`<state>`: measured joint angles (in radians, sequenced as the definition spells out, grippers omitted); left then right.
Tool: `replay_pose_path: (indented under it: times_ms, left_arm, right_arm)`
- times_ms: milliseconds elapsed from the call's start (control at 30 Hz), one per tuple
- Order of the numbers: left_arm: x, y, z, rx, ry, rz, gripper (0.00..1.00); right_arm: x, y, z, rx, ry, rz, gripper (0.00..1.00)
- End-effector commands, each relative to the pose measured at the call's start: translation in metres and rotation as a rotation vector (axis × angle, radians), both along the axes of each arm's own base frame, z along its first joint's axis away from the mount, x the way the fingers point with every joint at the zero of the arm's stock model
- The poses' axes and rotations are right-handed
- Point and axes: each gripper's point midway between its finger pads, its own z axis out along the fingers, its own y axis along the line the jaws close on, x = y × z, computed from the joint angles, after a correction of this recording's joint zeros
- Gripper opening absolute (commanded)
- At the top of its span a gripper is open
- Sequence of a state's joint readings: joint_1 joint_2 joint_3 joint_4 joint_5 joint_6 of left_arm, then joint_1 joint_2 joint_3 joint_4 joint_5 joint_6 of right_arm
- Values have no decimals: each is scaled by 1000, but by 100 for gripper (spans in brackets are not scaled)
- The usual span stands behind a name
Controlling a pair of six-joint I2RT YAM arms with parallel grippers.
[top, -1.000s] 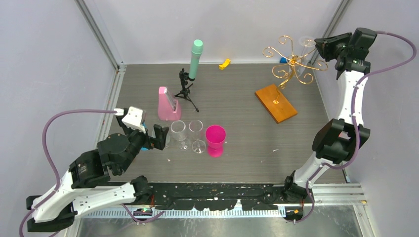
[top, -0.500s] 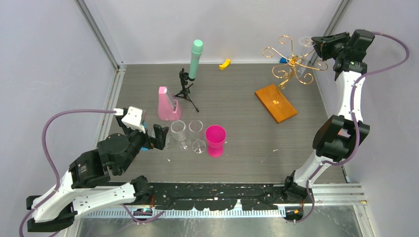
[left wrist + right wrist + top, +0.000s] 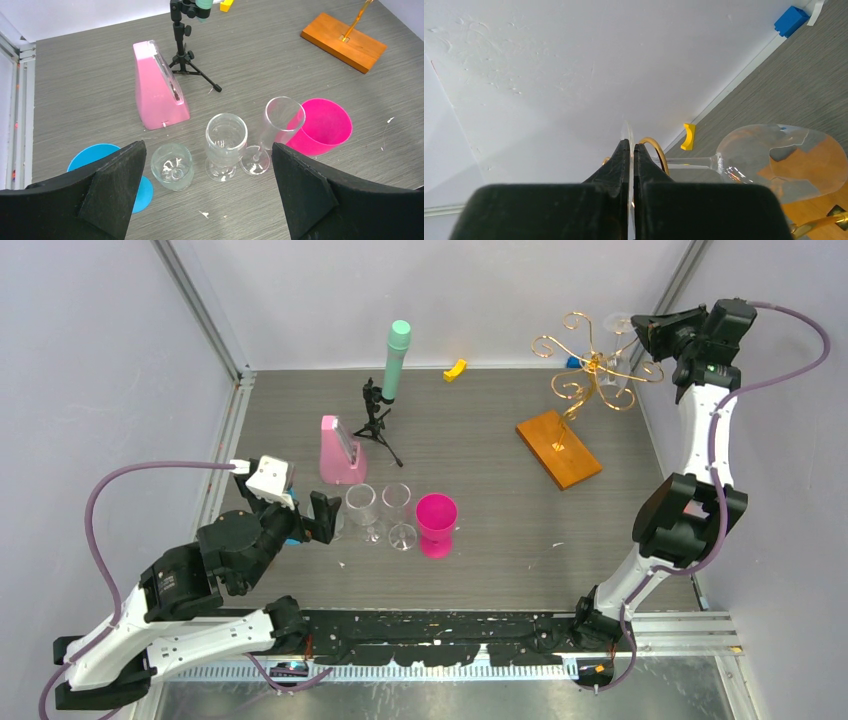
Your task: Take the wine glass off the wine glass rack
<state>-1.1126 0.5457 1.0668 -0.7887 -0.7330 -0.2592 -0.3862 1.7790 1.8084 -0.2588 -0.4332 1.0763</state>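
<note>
The right gripper (image 3: 629,150) is up at the far right corner of the grey wood-grain table (image 3: 500,420). Its two black fingers (image 3: 616,165) are pressed together on the thin round foot of the clear stemmed wine glass (image 3: 779,160). In the right wrist view the foot shows edge-on as a pale sliver between the fingertips, and the stem runs away from them to the rounded bowl. A gold curl (image 3: 656,150) of the thin gold wire rack with scroll arms (image 3: 590,362) arches just beside the stem, right past the fingertips. Whether the foot rests on that wire cannot be told. From above, the glass sits among the scroll arms on the side nearest the right edge, with the gripper touching its top. The rack's flat orange-brown wooden base (image 3: 558,448) lies on the table nearer the middle.

The left gripper (image 3: 210,200) hangs near the left edge with its fingers (image 3: 115,185) spread wide and nothing between them. Under it stand a short clear tumbler (image 3: 171,166), a clear stemmed goblet (image 3: 226,145), a slim clear flute (image 3: 280,125) and a magenta plastic cup (image 3: 320,127). A blue stemmed cup stands just beside the tumbler. Toward the far edge are a pink wedge-shaped case (image 3: 157,87) and a black mini tripod (image 3: 375,425) that holds a mint-green cylinder (image 3: 396,360).
</note>
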Motion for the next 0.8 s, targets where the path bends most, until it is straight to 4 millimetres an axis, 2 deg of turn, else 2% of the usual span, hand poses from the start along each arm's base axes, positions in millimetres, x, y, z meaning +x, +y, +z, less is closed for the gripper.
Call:
replay_pose_path:
  times_ms: [0, 100, 333, 600, 767]
  left_arm:
    - [0, 3, 7, -36, -7, 19, 100]
    - [0, 3, 7, -39, -6, 18, 100]
    - [-1, 4, 7, -45, -5, 17, 100]
    - [-2, 6, 7, -49, -6, 17, 100]
    - [-3, 8, 7, -50, -6, 18, 100]
  right_arm:
    - [-18, 0, 69, -109, -194, -44, 0]
    - [-26, -5, 83, -135, -229, -95, 0]
    - [-43, -19, 89, -149, -241, -212, 0]
    - [-53, -23, 79, -148, -196, -256, 0]
    - [-47, -27, 74, -144, -169, -267, 0]
